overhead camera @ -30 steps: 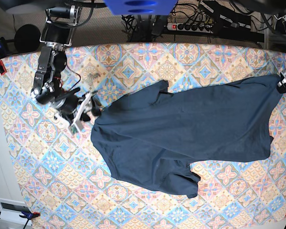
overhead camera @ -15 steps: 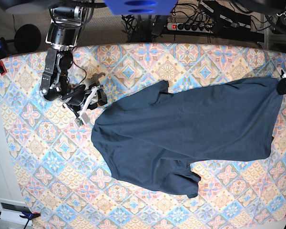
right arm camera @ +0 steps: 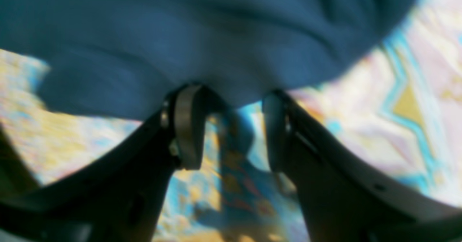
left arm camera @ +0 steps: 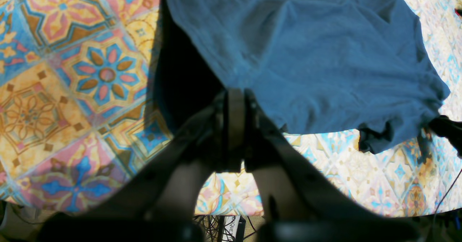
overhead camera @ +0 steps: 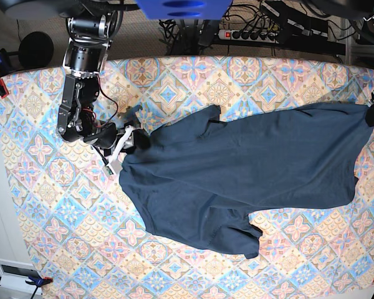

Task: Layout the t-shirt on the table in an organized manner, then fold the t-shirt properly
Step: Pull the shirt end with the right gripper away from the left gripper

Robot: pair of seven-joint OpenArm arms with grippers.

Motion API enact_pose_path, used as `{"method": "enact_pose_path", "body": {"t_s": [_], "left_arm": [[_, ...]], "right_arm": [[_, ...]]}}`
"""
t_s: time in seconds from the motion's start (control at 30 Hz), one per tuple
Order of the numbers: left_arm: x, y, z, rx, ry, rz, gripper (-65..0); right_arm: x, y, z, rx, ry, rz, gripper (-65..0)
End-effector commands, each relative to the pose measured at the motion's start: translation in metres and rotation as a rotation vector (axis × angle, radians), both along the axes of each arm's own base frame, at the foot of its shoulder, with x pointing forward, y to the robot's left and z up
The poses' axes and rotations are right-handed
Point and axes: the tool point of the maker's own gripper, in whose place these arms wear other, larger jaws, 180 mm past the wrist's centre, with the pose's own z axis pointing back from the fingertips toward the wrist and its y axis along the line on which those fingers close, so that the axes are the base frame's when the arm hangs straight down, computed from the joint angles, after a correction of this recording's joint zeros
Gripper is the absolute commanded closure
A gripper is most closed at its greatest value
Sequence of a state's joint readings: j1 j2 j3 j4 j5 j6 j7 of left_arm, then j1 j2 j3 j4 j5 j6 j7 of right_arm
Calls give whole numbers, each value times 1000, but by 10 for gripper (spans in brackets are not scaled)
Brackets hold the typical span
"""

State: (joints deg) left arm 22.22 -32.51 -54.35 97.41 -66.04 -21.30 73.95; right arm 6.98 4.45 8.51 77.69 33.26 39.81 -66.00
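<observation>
Navy-blue and soft, the t-shirt (overhead camera: 243, 174) lies spread across the table (overhead camera: 43, 205), rumpled, one sleeve bunched toward the near edge and another up by the middle; at the shirt's far-side corner the left gripper (left arm camera: 234, 101) is pinched tight on the fabric, holding it well up off the table; on the opposite side the right gripper (right arm camera: 231, 126) stands wide apart with the shirt's edge at its fingertips, gripping nothing; a second ago it was farther from the cloth and has since swung in to meet it.
</observation>
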Motion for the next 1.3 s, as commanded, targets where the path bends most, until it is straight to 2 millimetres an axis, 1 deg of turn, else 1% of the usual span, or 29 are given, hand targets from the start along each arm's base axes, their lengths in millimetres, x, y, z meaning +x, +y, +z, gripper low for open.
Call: {"method": "enact_pose_path", "body": {"t_s": [0.0, 0.07, 0.2, 0.27, 0.33, 0.43, 0.5, 0.53, 0.57, 0.63, 0.7, 0.8, 0.87, 0.93, 0.97, 1.07, 1.1, 1.17, 1.27], "left_arm": [[7, 4, 17, 32, -43, -13, 0], [7, 4, 17, 32, -43, -13, 0], [7, 3, 17, 31, -44, -14, 0], [7, 3, 17, 31, -44, -14, 0], [7, 3, 17, 31, -44, -14, 0], [7, 3, 17, 31, -44, -14, 0], [7, 3, 17, 31, -44, -14, 0], [8, 4, 17, 32, -45, -14, 0], [8, 4, 17, 32, -46, -13, 0], [9, 4, 18, 32, -52, -12, 0], [10, 4, 20, 32, -58, -12, 0], [19, 3, 27, 32, -92, -13, 0], [22, 3, 30, 31, -102, -15, 0], [23, 1, 31, 25, -109, -20, 0], [24, -1, 32, 13, -118, -26, 0], [25, -8, 37, -30, -147, -44, 0], [25, -11, 38, -43, -151, -52, 0], [23, -21, 29, -65, -107, -90, 0], [11, -32, 9, -103, -43, -104, 0]], "right_arm": [[14, 0, 17, 29, -60, -9, -259], [14, 1, 17, 33, -59, -10, -259], [9, 1, 5, 47, -16, -14, -259], [14, 2, 7, 59, -25, -24, -242], [18, 2, 10, 72, -45, -35, -201], [21, 2, 13, 81, -58, -41, -110], [24, 6, 20, 132, -72, -52, -44], [26, 4, 25, 164, -83, -70, -17], [29, 0, 31, 196, -95, -96, 0], [34, -16, 40, 239, -120, -160, -7], [38, -35, 48, 279, -144, -230, -7], [41, -66, 57, 310, -180, -327, -7], [48, -92, 71, 299, -227, -367, -7], [54, -109, 84, 293, -263, -386, -7], [55, -114, 87, 286, -271, -387, -7], [54, -142, 95, 247, -295, -419, -7], [53, -148, 97, 235, -299, -424, -7], [50, -158, 98, 202, -290, -419, -7], [46, -159, 93, 178, -261, -403, -7]]}}
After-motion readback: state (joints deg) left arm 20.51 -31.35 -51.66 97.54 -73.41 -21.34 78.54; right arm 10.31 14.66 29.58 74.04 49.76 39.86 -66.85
